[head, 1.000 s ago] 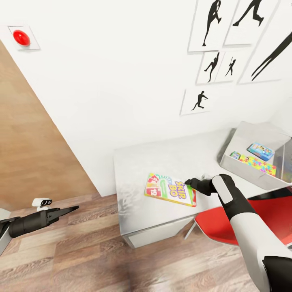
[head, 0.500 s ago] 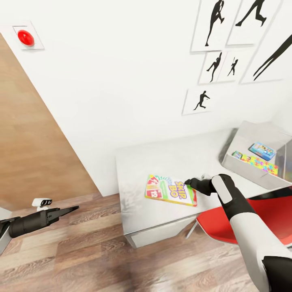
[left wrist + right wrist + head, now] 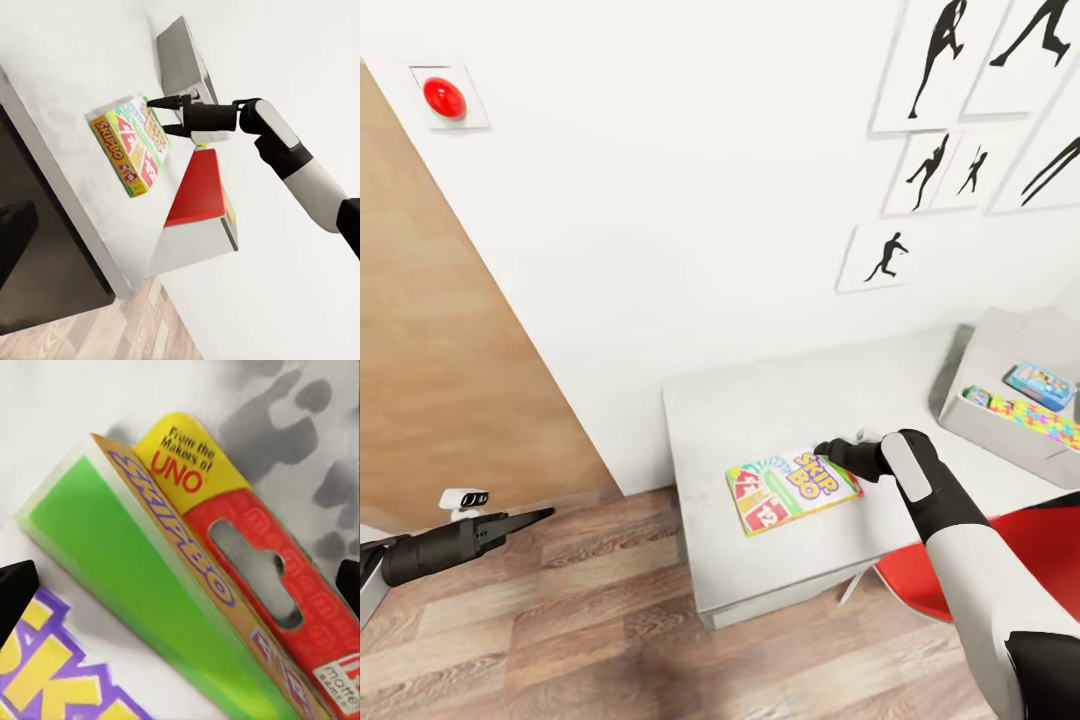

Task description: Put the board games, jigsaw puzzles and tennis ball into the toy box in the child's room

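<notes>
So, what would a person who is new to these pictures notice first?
Probably the bright SKIP-BO box, lying flat near the front edge of the pale table, with the right pincer at its far right corner, jaws apart. Next, the red chair beside the table, and the grey toy box at the right, already holding a colourful jigsaw puzzle.
</notes>
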Robot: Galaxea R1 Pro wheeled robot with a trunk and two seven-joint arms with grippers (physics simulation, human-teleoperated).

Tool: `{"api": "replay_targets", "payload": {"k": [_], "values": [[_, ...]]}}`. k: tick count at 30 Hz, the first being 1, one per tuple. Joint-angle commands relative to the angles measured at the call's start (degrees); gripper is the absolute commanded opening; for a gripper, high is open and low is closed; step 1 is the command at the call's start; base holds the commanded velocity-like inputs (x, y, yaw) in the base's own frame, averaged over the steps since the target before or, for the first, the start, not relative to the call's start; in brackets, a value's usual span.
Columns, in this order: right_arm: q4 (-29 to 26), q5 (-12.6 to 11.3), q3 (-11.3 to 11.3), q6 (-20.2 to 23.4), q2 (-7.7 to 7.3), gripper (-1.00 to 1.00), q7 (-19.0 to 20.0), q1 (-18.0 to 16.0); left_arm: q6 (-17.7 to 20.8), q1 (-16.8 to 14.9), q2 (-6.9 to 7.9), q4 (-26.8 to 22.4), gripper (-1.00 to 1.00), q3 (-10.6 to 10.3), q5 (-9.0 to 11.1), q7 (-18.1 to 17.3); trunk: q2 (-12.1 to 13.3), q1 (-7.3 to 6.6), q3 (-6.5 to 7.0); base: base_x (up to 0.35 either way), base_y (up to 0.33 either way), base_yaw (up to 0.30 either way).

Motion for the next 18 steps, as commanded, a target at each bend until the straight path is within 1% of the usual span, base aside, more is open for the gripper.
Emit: {"api": "replay_targets", "payload": {"k": [1,5,11,15,18], "values": [[0.27,-0.67,-0.04,0.13,0.03,1.00,-0.46,0.01,0.58,-0.06,0.01,0.01,1.00,-0.05,0.02,-0.20,-0.07,0.06,-0.10,0.064,0.138,0.000],[0.29,-0.67,-0.03,0.09,0.03,1.00,-0.46,0.01,0.30,-0.06,0.00,0.01,1.00,-0.05,0.05,-0.20,-0.07,0.06,-0.10,0.025,0.190,0.000],[0.29,-0.67,-0.03,0.09,-0.18,1.00,-0.46,0.01,0.58,-0.06,0.00,0.01,1.00,-0.05,-0.02,-0.20,-0.07,0.06,-0.10,0.002,0.048,0.000],[0.29,-0.67,-0.03,0.08,-0.16,1.00,-0.46,0.01,0.65,-0.06,0.00,0.01,1.00,-0.05,-0.05,-0.20,-0.07,0.06,-0.10,-0.137,0.022,0.000],[0.29,-0.67,-0.03,0.08,-0.15,1.00,-0.46,0.01,0.73,-0.06,0.00,0.01,1.00,-0.05,-0.06,-0.20,-0.07,0.06,-0.10,-0.182,0.107,0.000]]}}
